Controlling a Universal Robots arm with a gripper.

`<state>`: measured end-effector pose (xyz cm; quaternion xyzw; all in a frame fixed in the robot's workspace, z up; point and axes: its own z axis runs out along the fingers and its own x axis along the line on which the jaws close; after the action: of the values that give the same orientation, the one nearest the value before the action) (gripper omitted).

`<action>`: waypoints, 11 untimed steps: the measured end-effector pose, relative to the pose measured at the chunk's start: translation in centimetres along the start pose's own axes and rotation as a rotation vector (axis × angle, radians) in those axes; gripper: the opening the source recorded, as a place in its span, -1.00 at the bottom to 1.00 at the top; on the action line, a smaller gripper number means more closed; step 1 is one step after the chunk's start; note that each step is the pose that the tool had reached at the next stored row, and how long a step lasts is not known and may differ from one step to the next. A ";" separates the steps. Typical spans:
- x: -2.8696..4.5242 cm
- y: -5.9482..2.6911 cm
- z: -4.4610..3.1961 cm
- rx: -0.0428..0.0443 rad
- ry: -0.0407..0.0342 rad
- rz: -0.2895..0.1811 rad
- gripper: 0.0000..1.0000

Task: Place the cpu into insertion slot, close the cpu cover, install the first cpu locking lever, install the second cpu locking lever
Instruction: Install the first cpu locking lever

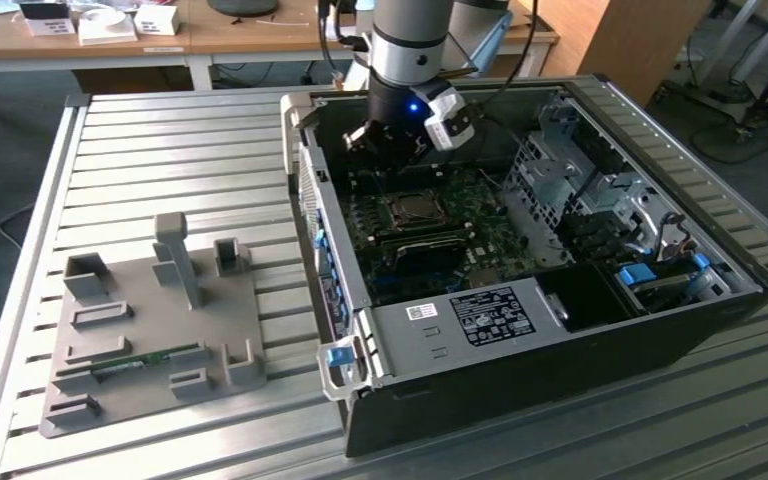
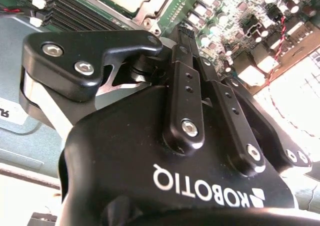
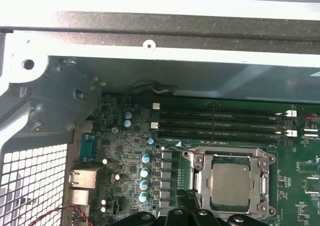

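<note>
Silver-grey cpu under lowered cpu cover; gripper seemingly closed, empty, nearby.

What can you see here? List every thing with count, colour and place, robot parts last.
table: one, silvery, slatted, under everything.
computer case: one, black, open, exterior view's right.
fixture plate: one, grey, exterior view's left.
motherboard: one, green, inside the case.
cpu: one, silver-grey, on the motherboard.
cpu cover: one, silvery, flat around the cpu.
memory slots: four, black, beside the cpu.
desk: one, wooden, behind the table.
arm: one, grey, above the case.
gripper: one, black, low over the motherboard.
</note>
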<state>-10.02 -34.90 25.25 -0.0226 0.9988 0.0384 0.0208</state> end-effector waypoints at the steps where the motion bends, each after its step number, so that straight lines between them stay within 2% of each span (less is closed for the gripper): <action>1: 0.02 0.00 0.00 0.0000 0.0000 0.000 -0.79; 11: 0.03 0.04 -0.46 -0.0002 -0.0003 0.000 -0.79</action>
<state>-10.07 -34.90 25.71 -0.0226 0.9988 0.0385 0.0210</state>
